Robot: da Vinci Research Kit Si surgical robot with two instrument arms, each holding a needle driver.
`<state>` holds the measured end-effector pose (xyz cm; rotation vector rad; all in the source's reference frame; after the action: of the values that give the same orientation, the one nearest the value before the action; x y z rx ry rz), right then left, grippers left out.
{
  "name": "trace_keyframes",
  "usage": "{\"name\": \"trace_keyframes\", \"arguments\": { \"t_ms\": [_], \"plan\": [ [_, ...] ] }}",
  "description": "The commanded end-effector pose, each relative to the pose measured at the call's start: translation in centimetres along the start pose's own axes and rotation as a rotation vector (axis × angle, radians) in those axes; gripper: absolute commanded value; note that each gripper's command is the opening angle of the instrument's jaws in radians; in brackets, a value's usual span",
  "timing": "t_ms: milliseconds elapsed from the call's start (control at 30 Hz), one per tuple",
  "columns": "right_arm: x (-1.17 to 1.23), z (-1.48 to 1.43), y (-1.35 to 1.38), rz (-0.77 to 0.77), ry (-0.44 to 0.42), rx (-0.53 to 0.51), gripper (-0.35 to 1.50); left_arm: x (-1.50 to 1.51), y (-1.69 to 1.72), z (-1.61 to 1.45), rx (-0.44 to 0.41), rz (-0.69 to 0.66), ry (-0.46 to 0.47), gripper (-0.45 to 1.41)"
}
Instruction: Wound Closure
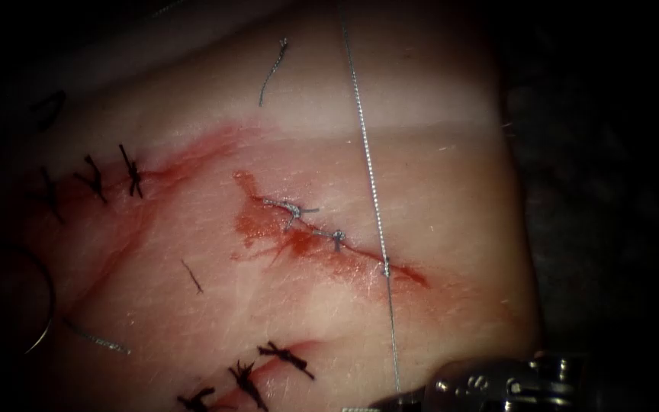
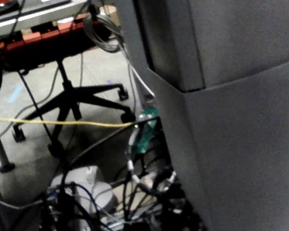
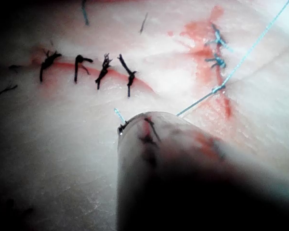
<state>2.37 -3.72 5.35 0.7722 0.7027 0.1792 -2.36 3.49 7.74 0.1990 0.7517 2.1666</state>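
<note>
Steel right hand (image 1: 413, 397) low at the tissue's (image 1: 451, 198) edge; grip unclear; thread (image 1: 371, 175) taut across the cut (image 1: 329, 240).

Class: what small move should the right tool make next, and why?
Probably a gentle pull on the thread, snugging the third stitch: the thread runs straight through the cut down to the right tool, with a small knot at the cut, like the two knotted stitches to its left. What it holds is hidden; the needle may be the curved glint far left.
</note>
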Motion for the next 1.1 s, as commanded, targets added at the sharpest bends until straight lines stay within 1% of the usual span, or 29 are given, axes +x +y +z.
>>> {"name": "trace_keyframes", "arguments": {
  "t_ms": [33, 133, 200, 267, 300, 367, 467, 567, 700, 767, 800, 833, 900, 967, 1033, 1100],
  "plan": [
    [0.02, 0.10, -0.01, -0.004, 0.001, 0.006, -0.35, 0.08, 0.07, 0.04, 0.035, 0.030, 0.003, -0.45],
    [0.01, 0.11, -0.02, -0.006, -0.005, 0.015, -0.35, 0.15, 0.18, 0.05, 0.134, 0.170, 0.008, -0.45],
    [0.01, 0.11, -0.03, -0.009, -0.004, 0.017, -0.35, 0.17, 0.24, 0.05, 0.220, 0.291, -0.002, -0.45],
    [0.01, 0.13, -0.06, -0.007, -0.006, 0.024, -0.35, 0.22, 0.29, 0.06, 0.299, 0.385, -0.030, -0.45],
    [0.02, 0.13, -0.07, -0.008, -0.005, 0.026, -0.35, 0.24, 0.30, 0.05, 0.326, 0.406, -0.047, -0.45],
    [0.02, 0.15, -0.09, -0.008, -0.005, 0.034, -0.35, 0.29, 0.31, 0.05, 0.331, 0.409, -0.048, -0.45],
    [-0.01, 0.18, -0.10, -0.006, -0.012, 0.047, -0.35, 0.36, 0.31, 0.04, 0.316, 0.412, -0.053, -0.45],
    [-0.01, 0.19, -0.11, -0.002, -0.011, 0.050, -0.35, 0.37, 0.31, 0.04, 0.324, 0.419, -0.054, -0.45],
    [-0.03, 0.23, -0.13, 0.001, -0.019, 0.054, -0.35, 0.39, 0.27, 0.03, 0.337, 0.414, -0.088, -0.45],
    [-0.03, 0.23, -0.13, 0.002, -0.019, 0.059, -0.35, 0.37, 0.28, 0.04, 0.326, 0.407, -0.074, -0.45],
    [0.00, 0.20, -0.11, 0.012, -0.003, 0.040, -0.35, 0.33, 0.32, 0.05, 0.284, 0.414, -0.044, -0.45],
    [0.00, 0.20, -0.11, 0.012, -0.003, 0.040, -0.35, 0.33, 0.32, 0.05, 0.284, 0.414, -0.044, -0.45],
    [0.05, 0.13, -0.06, 0.019, 0.010, 0.030, -0.35, 0.24, 0.38, 0.03, 0.222, 0.405, -0.027, -0.45],
    [0.08, 0.07, -0.01, 0.026, 0.025, 0.016, -0.35, 0.10, 0.48, -0.04, 0.123, 0.370, 0.021, -0.45],
    [0.11, 0.02, 0.04, 0.033, 0.036, 0.009, -0.35, -0.02, 0.60, -0.16, 0.007, 0.331, 0.047, -0.45],
    [0.12, -0.01, 0.08, 0.034, 0.051, -0.010, -0.35, -0.10, 0.67, -0.26, -0.079, 0.294, 0.065, -0.45]
  ]
}}
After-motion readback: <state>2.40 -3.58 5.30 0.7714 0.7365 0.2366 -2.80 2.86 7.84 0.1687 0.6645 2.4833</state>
